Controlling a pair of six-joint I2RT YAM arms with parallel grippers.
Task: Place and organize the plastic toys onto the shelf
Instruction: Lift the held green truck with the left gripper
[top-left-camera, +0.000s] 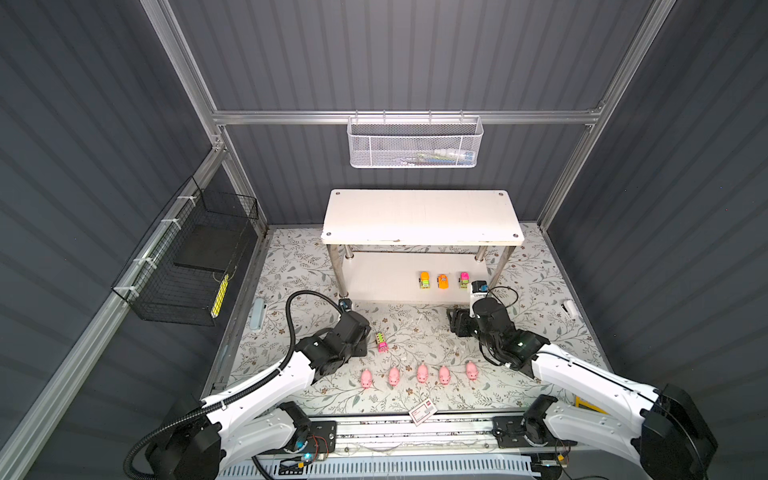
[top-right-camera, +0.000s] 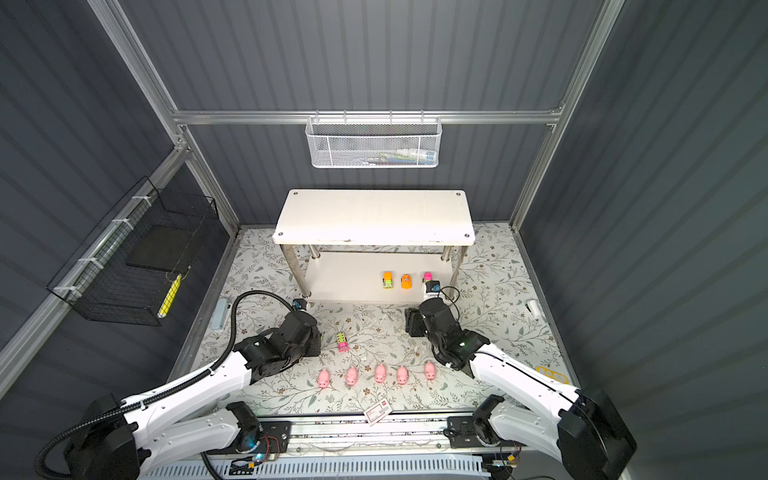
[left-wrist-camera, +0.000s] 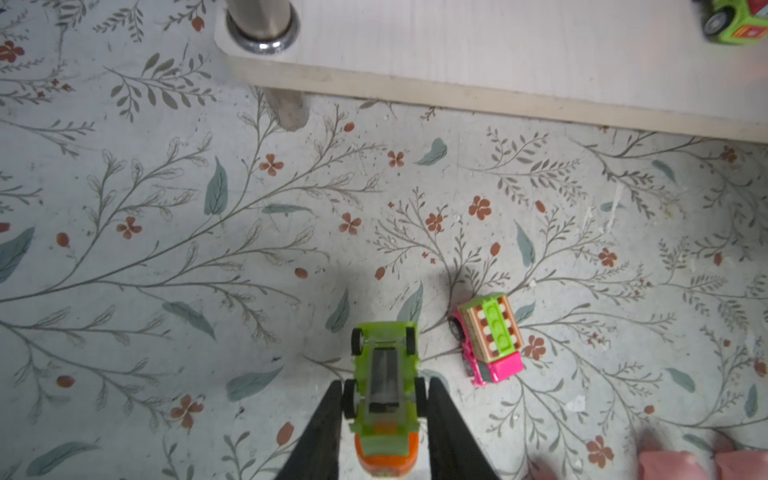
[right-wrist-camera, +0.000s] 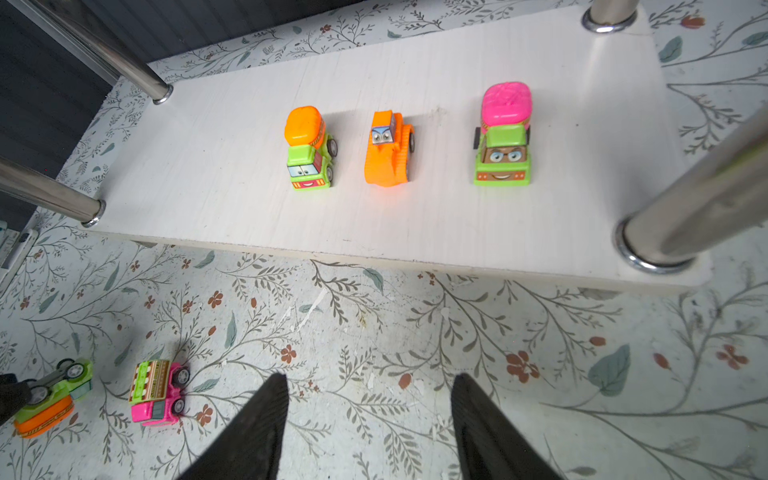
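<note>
The left gripper (left-wrist-camera: 385, 382) clamps a green car (left-wrist-camera: 384, 361), right gripper (right-wrist-camera: 370, 377) gapes empty; three cars (right-wrist-camera: 388, 149) stand on the shelf (right-wrist-camera: 208, 166), pink car (left-wrist-camera: 490, 338) and five pigs (top-left-camera: 422, 372) not yet.

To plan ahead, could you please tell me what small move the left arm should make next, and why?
Probably lift toward the lower board: the left gripper is shut on the green car, wheels up, and the board has room beside three parked cars.

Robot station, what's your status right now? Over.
Left gripper shut on upturned green car. Right gripper open, empty, facing shelf. Three cars on lower board; pink truck, five pigs on the table. Nothing seen in the way.
</note>
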